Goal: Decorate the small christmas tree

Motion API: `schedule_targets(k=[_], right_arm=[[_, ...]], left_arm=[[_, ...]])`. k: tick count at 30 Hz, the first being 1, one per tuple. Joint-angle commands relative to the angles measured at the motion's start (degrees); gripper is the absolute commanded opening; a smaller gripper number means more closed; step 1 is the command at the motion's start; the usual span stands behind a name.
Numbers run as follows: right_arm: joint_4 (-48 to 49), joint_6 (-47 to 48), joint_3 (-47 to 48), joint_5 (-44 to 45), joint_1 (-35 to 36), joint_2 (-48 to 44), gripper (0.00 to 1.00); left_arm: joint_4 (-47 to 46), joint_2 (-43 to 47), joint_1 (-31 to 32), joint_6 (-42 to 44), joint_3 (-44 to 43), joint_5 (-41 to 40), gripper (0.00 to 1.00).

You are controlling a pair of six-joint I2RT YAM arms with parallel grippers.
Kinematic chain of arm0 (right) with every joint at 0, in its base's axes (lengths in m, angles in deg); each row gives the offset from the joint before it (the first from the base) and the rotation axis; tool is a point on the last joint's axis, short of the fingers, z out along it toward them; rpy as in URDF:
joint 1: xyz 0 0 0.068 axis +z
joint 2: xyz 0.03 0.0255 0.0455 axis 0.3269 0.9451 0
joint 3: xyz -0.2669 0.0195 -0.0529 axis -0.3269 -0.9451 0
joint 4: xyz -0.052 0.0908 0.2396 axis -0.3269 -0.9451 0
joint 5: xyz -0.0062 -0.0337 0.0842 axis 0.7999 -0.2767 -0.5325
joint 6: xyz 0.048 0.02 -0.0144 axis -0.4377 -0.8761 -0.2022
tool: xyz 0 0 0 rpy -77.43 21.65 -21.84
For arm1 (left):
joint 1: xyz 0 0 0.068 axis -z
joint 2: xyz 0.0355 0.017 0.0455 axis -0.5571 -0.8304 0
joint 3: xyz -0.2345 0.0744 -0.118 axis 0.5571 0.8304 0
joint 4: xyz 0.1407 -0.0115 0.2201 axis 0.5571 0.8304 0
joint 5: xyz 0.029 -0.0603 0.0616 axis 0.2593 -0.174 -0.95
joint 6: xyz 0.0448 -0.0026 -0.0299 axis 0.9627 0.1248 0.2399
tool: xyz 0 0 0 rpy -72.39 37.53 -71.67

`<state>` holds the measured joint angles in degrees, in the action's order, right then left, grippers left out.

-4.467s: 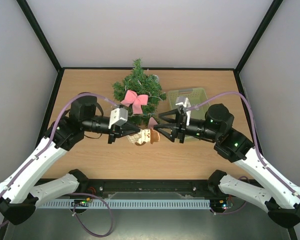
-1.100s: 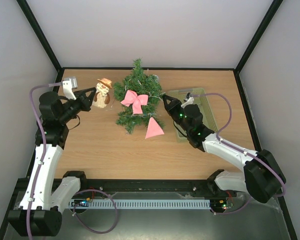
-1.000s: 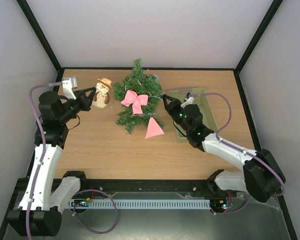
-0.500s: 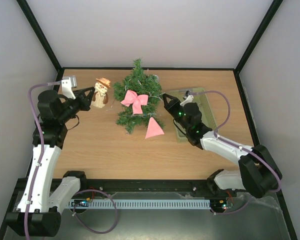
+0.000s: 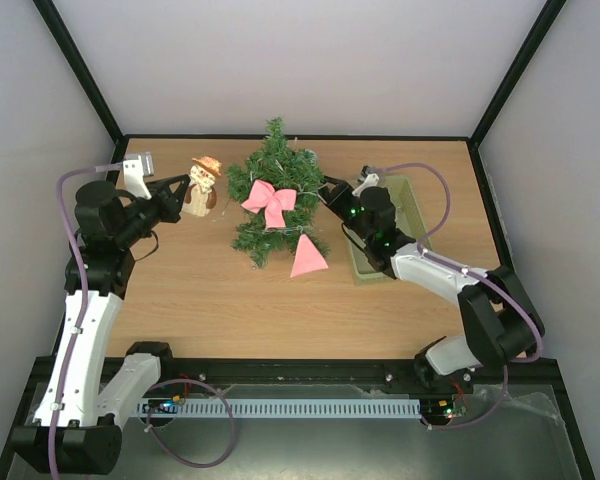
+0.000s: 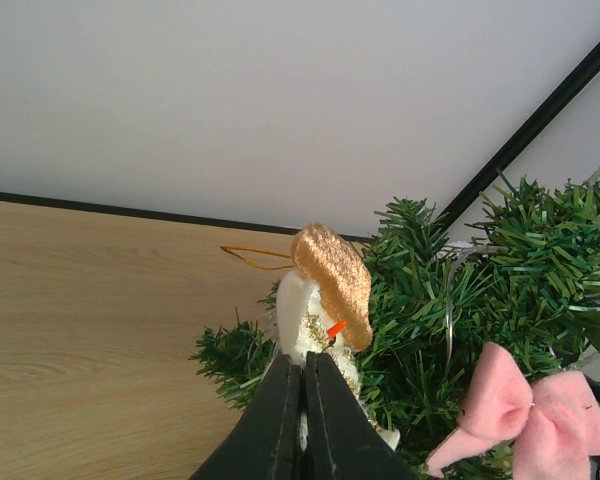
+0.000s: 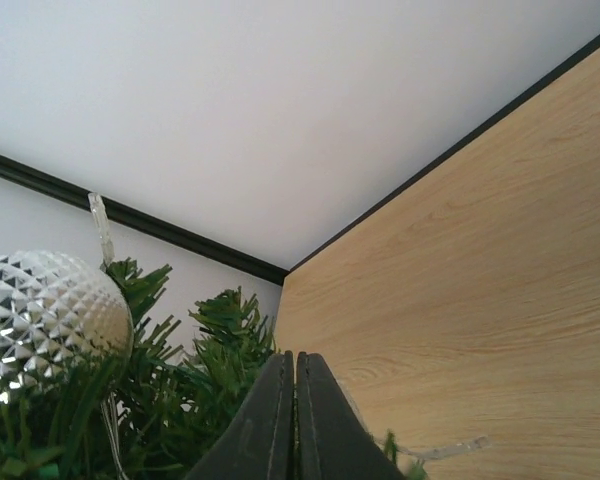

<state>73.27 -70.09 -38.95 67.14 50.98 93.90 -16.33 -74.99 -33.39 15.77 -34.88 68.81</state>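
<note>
Arm on the left rears up folded, left gripper (image 5: 183, 191) clamped on a white snowman ornament with tan hat (image 5: 204, 184), just left of the small dark green bristly christmas tree (image 5: 277, 168) at far centre; right arm reaches low across the pale green plastic basket (image 5: 408, 200), right gripper (image 5: 327, 190) closed among the tree's right branches

Top camera looks down; both wrist cameras closely face the tree (image 5: 280, 160)

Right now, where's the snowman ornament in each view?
Top external: snowman ornament upper left, at the left gripper tips, left of the small christmas tree.
Left wrist: snowman ornament lower centre, just past the shut jaws.
Right wrist: not in it.
Shared landmark: the tree's green branches, in all three.
</note>
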Motion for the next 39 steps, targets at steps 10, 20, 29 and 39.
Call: schedule_targets(k=[10,20,29,39], right_arm=[[-14.0,-0.2,-2.0,6.3,-1.0,-13.0,0.37],[-3.7,-17.1,-10.8,-2.1,-1.0,-17.1,0.49],[7.7,-22.0,-11.9,-6.6,-1.0,-12.0,0.43],[10.9,-20.8,-10.9,-6.6,-1.0,-8.9,0.25]], left_arm=[[0.4,1.4,0.3,1.2,0.1,0.0,0.02],[-1.5,1.5,0.4,-0.6,1.2,1.8,0.02],[-3.1,1.5,0.4,-1.7,2.2,2.9,0.02],[-2.8,1.5,0.4,-1.7,2.2,2.9,0.02]])
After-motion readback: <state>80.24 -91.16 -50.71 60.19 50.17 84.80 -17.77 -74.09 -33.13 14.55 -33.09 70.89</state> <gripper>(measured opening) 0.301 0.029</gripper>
